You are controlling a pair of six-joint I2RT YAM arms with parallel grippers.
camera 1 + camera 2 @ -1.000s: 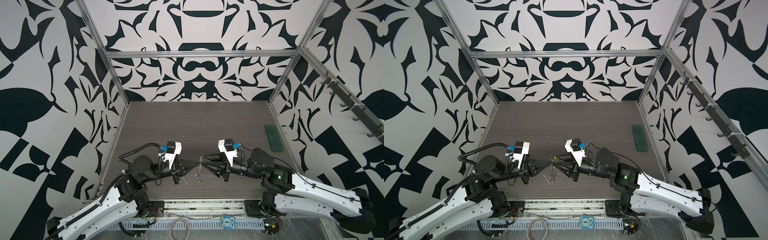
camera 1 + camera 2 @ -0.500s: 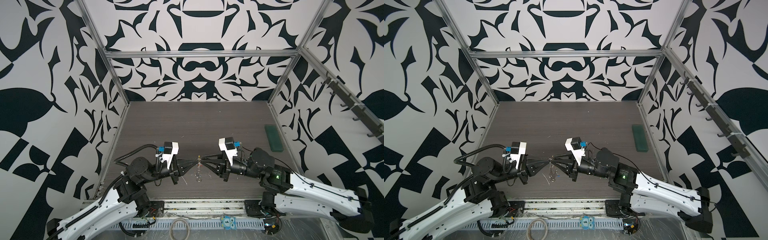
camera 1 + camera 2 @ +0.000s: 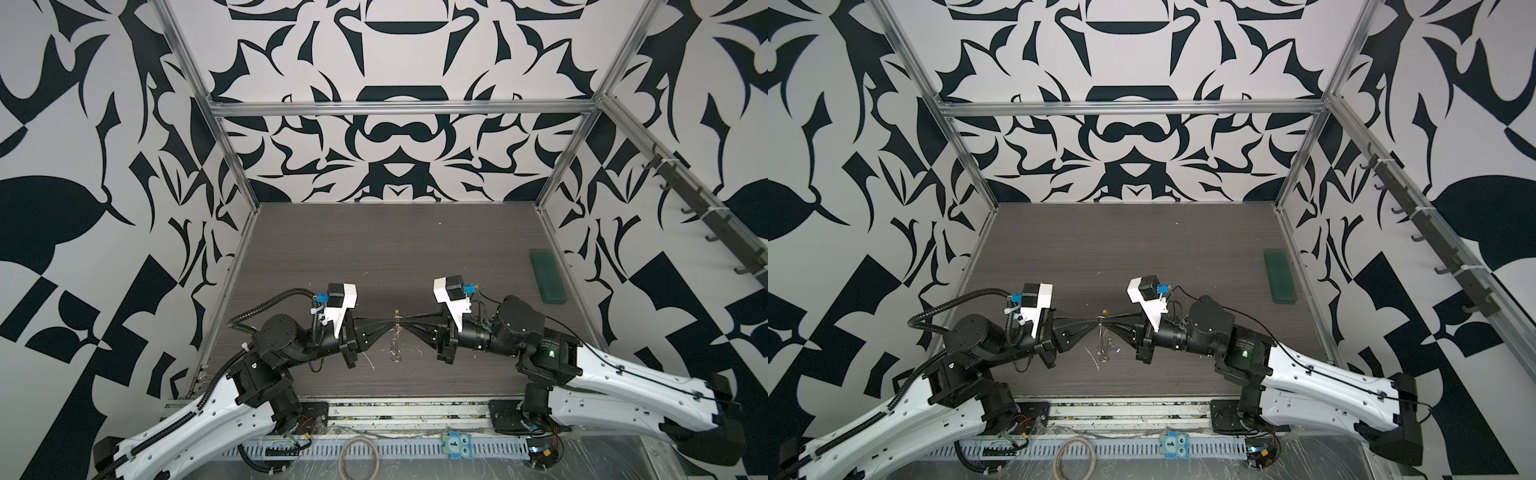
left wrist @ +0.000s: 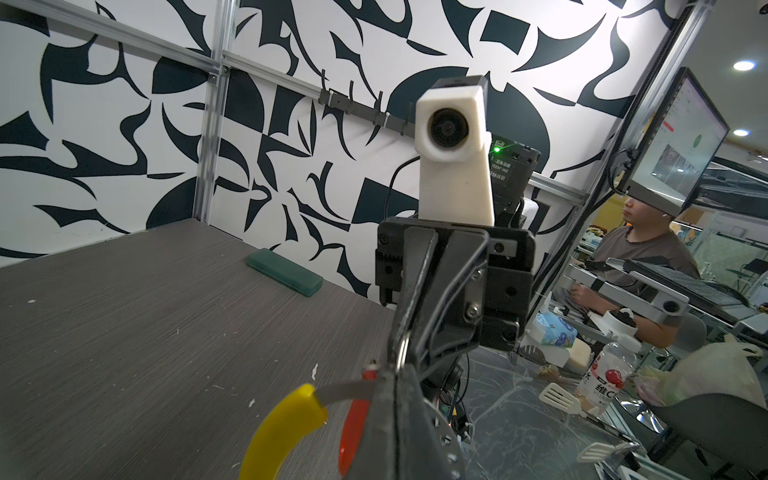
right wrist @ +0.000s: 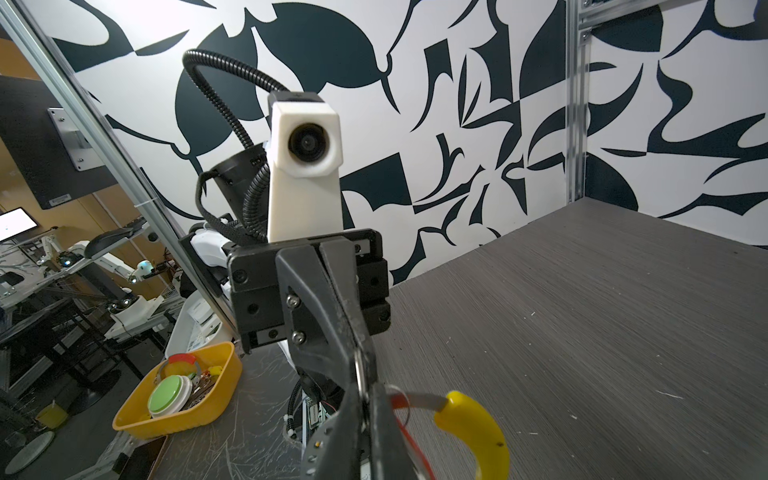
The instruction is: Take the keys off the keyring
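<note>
keyring (image 4: 282,428): glossy yellow plastic sleeve, thin shiny metal band; table (image 4: 124,332): matt grey wood-grain

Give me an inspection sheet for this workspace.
Surface: dark wood-grain table, scratched, white flecks.
Job's things: keyring held aloft between grippers; red key hangs by it; blue key not made out.
Clutter: green block at the table's right edge.
Grippers: left gripper shut on keyring; right gripper shut beside it, hold unclear.
Cables: black conduit arcs over left arm.
Surroundings: patterned walls, hook rail, beige hoop and yellow bin off the table.
</note>
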